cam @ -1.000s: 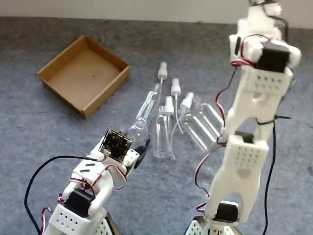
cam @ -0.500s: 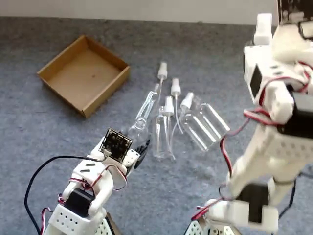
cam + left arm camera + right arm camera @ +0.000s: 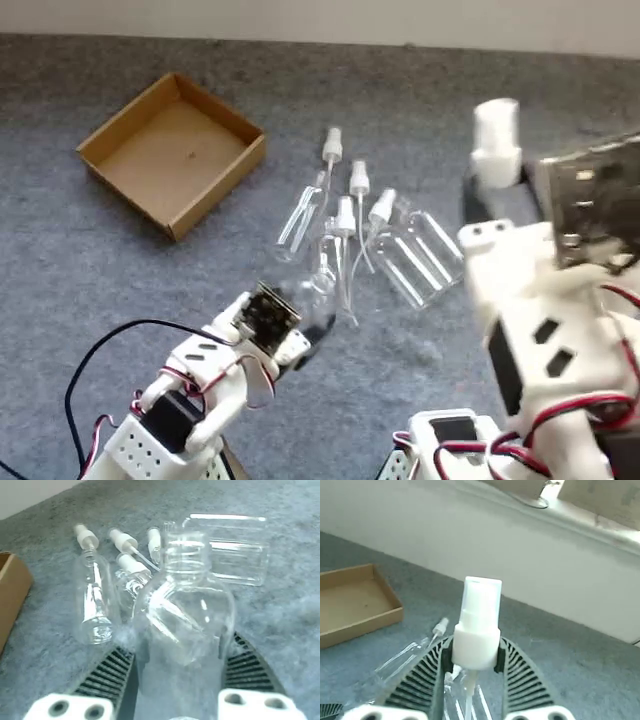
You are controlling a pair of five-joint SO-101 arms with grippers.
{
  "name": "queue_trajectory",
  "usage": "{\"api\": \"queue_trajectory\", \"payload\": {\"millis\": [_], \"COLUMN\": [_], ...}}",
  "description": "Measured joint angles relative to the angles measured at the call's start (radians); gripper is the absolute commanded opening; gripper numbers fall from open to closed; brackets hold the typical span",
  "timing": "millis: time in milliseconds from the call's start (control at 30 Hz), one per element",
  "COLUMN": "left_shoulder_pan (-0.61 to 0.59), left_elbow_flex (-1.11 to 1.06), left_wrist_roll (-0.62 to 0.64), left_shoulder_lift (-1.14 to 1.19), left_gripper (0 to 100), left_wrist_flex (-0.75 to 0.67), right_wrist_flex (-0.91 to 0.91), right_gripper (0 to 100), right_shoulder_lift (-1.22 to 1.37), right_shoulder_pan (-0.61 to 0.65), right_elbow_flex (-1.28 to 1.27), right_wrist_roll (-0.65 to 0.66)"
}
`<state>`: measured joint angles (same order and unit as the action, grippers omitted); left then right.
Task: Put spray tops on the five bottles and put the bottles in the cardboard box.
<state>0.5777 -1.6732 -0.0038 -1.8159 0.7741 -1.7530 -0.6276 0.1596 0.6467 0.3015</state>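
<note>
Clear plastic bottle (image 3: 185, 605), neck uncapped, is clamped between the left gripper's (image 3: 180, 672) ribbed fingers, beside the other clear bottles (image 3: 415, 255) lying on grey carpet (image 3: 100, 280). Right gripper (image 3: 472, 662) pinches a white spray top (image 3: 479, 625), held upright. Brown cardboard box (image 3: 215, 195) sits well apart.

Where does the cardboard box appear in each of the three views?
High view: cardboard box at upper left, apart from the slim bottle.
Left wrist view: its corner, beside the slim bottle.
Right wrist view: box beyond the slim bottle.
Shared landmark: the slim bottle.
</note>
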Motion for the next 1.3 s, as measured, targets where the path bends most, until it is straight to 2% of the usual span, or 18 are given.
{"api": "queue_trajectory", "payload": {"millis": [233,600,767,1033,1300], "left_shoulder_pan": [0.051,0.051,0.051,0.051,0.051], "left_elbow_flex": [0.000,0.000,0.000,0.000,0.000], "left_wrist_roll": [0.000,0.000,0.000,0.000,0.000], "left_shoulder_lift": [0.000,0.000,0.000,0.000,0.000], "left_gripper": [7,7,7,7,7], "left_wrist_flex": [0.020,0.020,0.020,0.020,0.020], "right_wrist_flex": [0.127,0.623,0.784,1.014,1.054], "right_gripper": [1.2,1.3,1.3,1.3,1.3], "right_shoulder_lift": [-0.112,-0.361,-0.519,-0.729,-0.764], "right_shoulder_pan": [0.080,0.135,0.152,0.160,0.161], "right_elbow_flex": [-0.341,-1.042,-1.289,-1.491,-1.587], "right_wrist_roll": [-0.014,-0.315,-0.428,-0.629,-0.655]}}
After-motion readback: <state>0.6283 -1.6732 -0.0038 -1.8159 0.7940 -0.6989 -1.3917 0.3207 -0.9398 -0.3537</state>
